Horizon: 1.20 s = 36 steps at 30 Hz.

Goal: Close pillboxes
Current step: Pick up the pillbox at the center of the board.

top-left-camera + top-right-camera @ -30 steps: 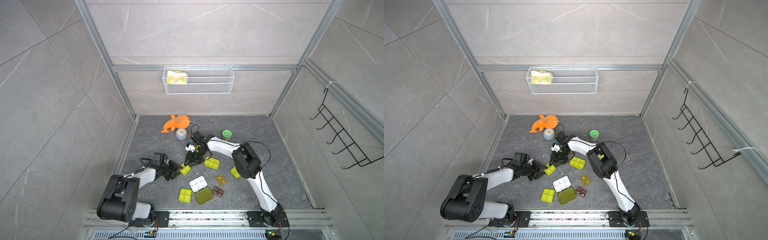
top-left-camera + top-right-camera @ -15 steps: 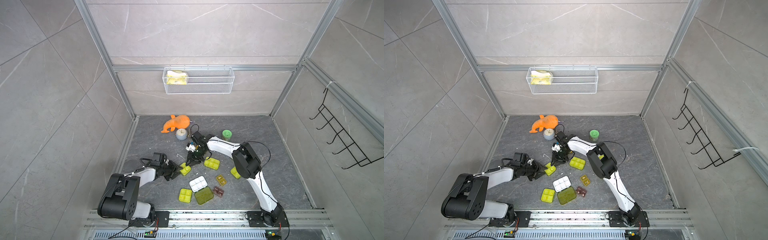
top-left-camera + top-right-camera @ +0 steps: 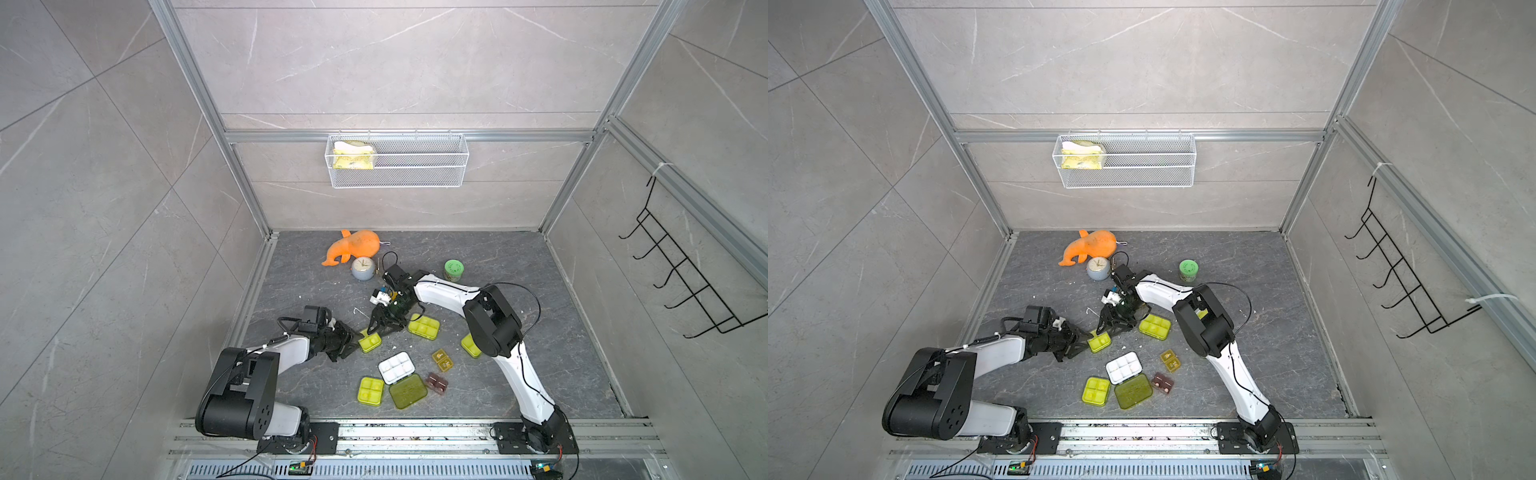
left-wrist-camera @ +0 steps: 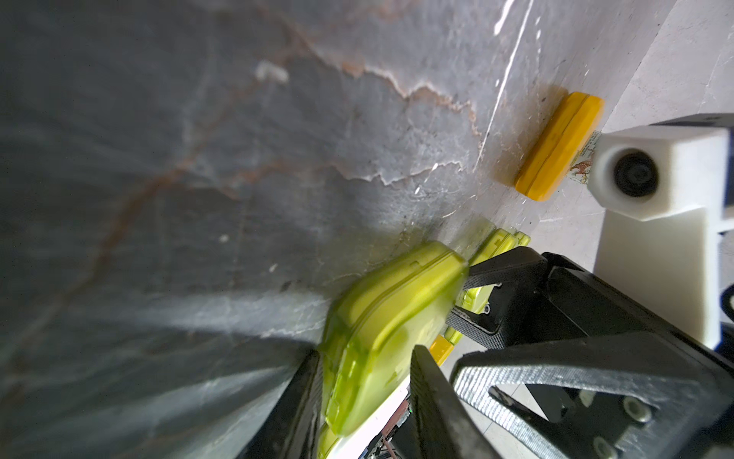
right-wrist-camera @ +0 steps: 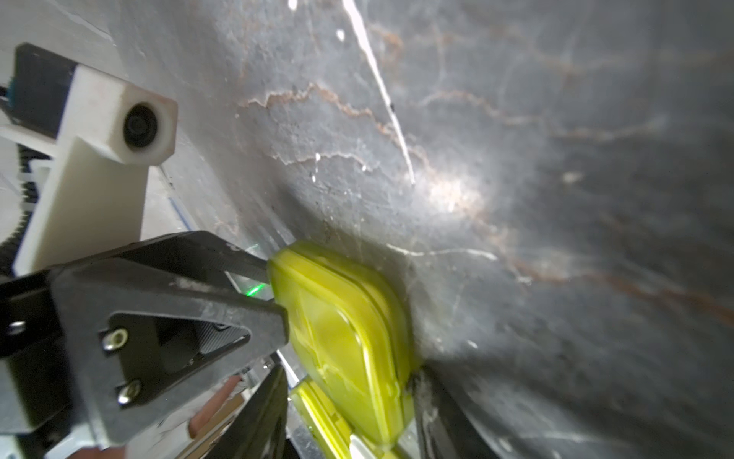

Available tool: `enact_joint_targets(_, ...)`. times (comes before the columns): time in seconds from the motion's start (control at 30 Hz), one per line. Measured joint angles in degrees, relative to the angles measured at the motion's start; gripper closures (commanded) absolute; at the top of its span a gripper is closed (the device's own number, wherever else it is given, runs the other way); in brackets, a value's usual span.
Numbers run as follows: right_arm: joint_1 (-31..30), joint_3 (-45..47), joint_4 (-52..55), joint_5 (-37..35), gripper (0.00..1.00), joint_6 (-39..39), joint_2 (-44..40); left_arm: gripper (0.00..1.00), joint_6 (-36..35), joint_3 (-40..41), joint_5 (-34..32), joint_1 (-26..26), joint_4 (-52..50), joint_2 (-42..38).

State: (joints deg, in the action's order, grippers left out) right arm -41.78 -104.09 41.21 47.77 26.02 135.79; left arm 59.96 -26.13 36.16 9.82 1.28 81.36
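Near the middle of the grey surface (image 3: 519, 291) lies the small yellow-green pillbox (image 3: 370, 342) that both arms attend to. The left pincer (image 4: 364, 351) is closing on it across its thickness, one finger over the lid and one on the underside. The right pincer (image 3: 384, 328) stands spread at the box's far edge, and the right wrist view shows a gap between one finger and the lid. That lid lies down on its base and the seam looks tight, so this box appears closed, though whether the catch has snapped cannot be told. The task seems well past halfway: the six-cell pillbox (image 3: 424, 327) and the four-cell pillbox (image 3: 370, 390) both show their lids down. One job plainly remains, for the white six-cell tray (image 3: 397, 368) lies open with its green lid (image 3: 408, 391) thrown flat beside it. The amber box (image 3: 442, 360), the dark box (image 3: 437, 382) and a yellow one (image 3: 469, 345) half hidden behind the right arm are too small to judge.
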Motion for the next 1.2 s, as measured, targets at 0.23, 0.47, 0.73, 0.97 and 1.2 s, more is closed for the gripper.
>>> enact_joint_targets(0.23, 0.31, 2.01, -1.36, 3.45, 0.49, 0.68, 0.00, 0.65, -1.03, 0.09, 0.09, -0.63, 0.42, 0.46)
enact_joint_targets(0.47, 0.02, 6.03, -8.24, 8.76, 0.51, 3.80, -0.17, 0.65, -1.07, 0.70, 0.44, -0.74, 3.85, 1.20)
enact_joint_targets(0.73, -1.29, 10.84, -16.41, 9.42, 0.56, 7.48, -2.05, 0.65, -1.01, 1.90, 0.50, -0.74, 6.49, 1.11)
enact_joint_targets(0.97, -1.51, 11.74, -17.55, 6.67, 0.63, 7.87, -2.84, 0.65, -1.01, 2.56, 0.37, -0.70, 5.95, 0.11)
enact_joint_targets(1.2, -1.70, 11.91, -17.62, 5.09, 0.69, 7.80, -3.30, 0.65, -1.01, 3.23, 0.37, -0.44, 4.44, -1.38)
